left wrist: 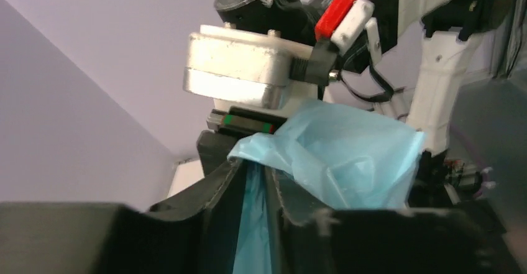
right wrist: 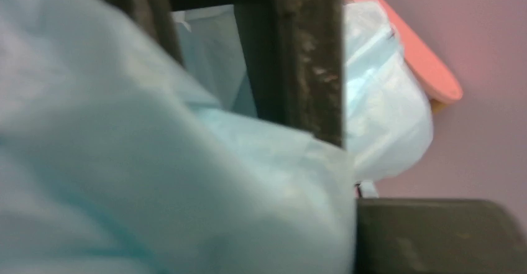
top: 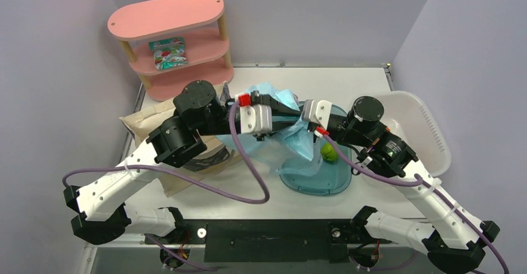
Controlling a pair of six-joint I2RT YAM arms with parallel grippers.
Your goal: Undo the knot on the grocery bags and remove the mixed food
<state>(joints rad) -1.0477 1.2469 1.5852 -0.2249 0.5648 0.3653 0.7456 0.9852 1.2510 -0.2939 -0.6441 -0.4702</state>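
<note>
White tabletop (top: 348,81) carried everything. Pink three-tier shelf (top: 164,14) stood at the far left and a white plastic basket (top: 429,131) at the right. A beige canvas tote (top: 146,118) lay under my left arm.

The thin light-blue plastic grocery bag (top: 298,137) hung between both arms over the translucent teal tub (top: 314,181). I judged this was so that anything falling out would land in the tub. The film looked crumpled, slack and see-through, and I could make out no knot.

Left fingers (left wrist: 231,190) were slightly open around a fold of the bag. Right fingers (top: 297,111) were buried in plastic, so I could not tell their state.

A round green fruit (top: 329,153) sat in the tub beside the bag. The green-white-red snack packet (top: 169,53) lay on the shelf's middle tier.
</note>
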